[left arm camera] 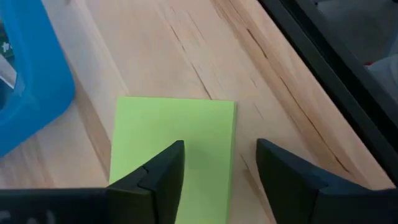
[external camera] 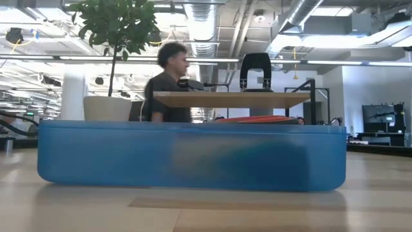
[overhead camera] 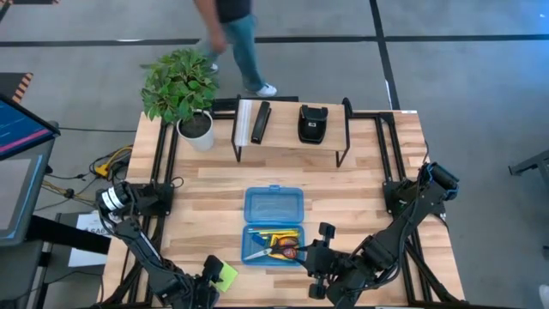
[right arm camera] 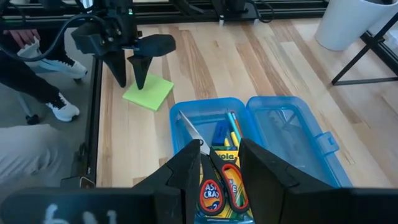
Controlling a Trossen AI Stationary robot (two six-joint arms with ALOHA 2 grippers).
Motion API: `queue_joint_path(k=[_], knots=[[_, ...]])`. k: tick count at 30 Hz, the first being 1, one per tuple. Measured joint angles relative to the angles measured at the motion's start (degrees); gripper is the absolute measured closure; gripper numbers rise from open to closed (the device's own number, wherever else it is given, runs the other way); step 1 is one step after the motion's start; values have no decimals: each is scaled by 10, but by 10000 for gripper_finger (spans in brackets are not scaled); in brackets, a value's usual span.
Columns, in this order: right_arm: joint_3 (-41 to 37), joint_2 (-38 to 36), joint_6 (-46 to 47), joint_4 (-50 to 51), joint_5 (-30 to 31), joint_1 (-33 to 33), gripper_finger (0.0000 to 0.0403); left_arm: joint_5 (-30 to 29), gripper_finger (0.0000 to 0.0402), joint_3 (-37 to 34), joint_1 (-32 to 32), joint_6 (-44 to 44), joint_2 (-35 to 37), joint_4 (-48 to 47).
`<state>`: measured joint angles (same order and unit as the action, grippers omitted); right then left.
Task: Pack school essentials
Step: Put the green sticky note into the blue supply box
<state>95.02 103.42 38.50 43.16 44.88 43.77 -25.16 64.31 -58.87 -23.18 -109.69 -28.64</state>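
The lime-green sticky-note pad [left arm camera: 171,134] lies flat on the table, left of the open blue box [overhead camera: 273,239]. My left gripper [left arm camera: 219,146] is open, low over the pad's edge: one fingertip over the pad, the other beside it over bare wood. The box holds the red-handled scissors [right arm camera: 227,184], lying on the crayon box [right arm camera: 214,193], with yellow pencils [right arm camera: 235,134] and a blue eraser [right arm camera: 219,133] beside them. My right gripper [right arm camera: 219,144] hangs open above the box, nothing between its fingers. My left gripper slants down at the pad from above. One fingertip [left arm camera: 174,155] is over the pad's top face near its long edge [left arm camera: 231,143], and the other [left arm camera: 273,158] is off the pad. Whether either touches the pad I cannot tell.
The box's lid [overhead camera: 274,204] lies open toward the far side. A low rack [overhead camera: 292,129] at the back bears a black bar and a black hole punch, beside a potted plant [overhead camera: 182,86]. A person walks beyond the far edge; someone's legs show off the table's near side.
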Motion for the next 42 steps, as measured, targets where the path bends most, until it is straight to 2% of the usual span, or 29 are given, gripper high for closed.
queue_joint_path(k=[13,24,30,42], knots=[[0,0,0,-2,0,0,271,-8,277,-1,5,4,-1,-16],[0,0,0,-2,0,0,271,18,395,-2,8,2,-1,-7],[0,0,0,-2,0,0,271,13,401,10,9,-2,-3,-18],[0,0,0,-3,0,0,271,-7,401,96,9,0,-4,-107]])
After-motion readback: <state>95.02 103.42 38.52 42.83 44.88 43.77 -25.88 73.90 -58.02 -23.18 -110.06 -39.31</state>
